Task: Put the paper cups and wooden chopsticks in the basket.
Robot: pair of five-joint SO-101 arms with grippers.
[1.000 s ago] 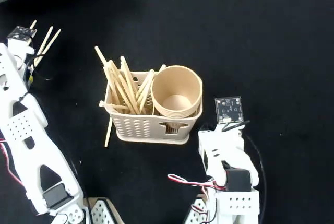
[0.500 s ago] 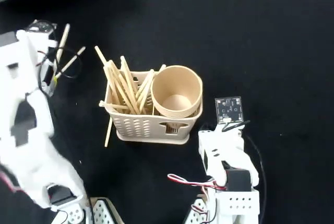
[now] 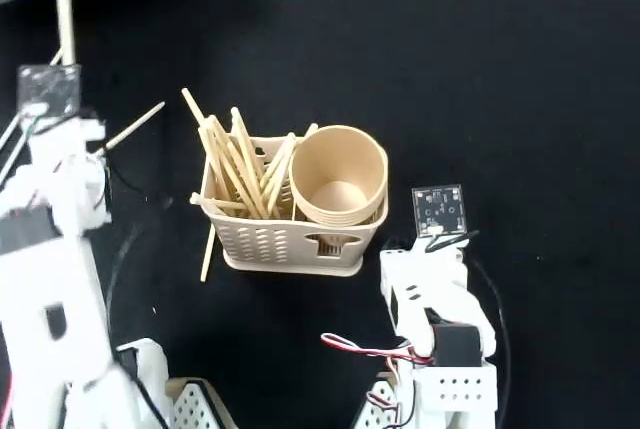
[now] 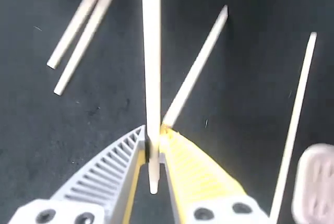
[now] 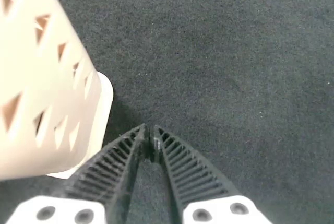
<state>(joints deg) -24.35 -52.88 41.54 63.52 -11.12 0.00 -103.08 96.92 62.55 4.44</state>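
The cream slotted basket (image 3: 290, 241) stands mid-table with several wooden chopsticks (image 3: 232, 159) and a stack of paper cups (image 3: 338, 177) in it. My left gripper (image 4: 152, 148) is shut on one chopstick (image 4: 151, 62), held above the table left of the basket; that chopstick (image 3: 65, 11) points toward the far edge. Loose chopsticks lie on the cloth below: a pair (image 4: 83, 23), one (image 4: 195, 70) and another (image 4: 295, 119). My right gripper (image 5: 150, 143) is shut with nothing in it, low beside the basket's wall (image 5: 47, 78).
One chopstick (image 3: 208, 254) lies on the table against the basket's left side, and another (image 3: 133, 129) is left of the basket. The right arm (image 3: 432, 299) sits near the basket's front right corner. Black cloth stretches open to the right and far side.
My left arm has risen from the table's left edge and swung, carrying one chopstick up with it. The right arm and the basket have stayed put.
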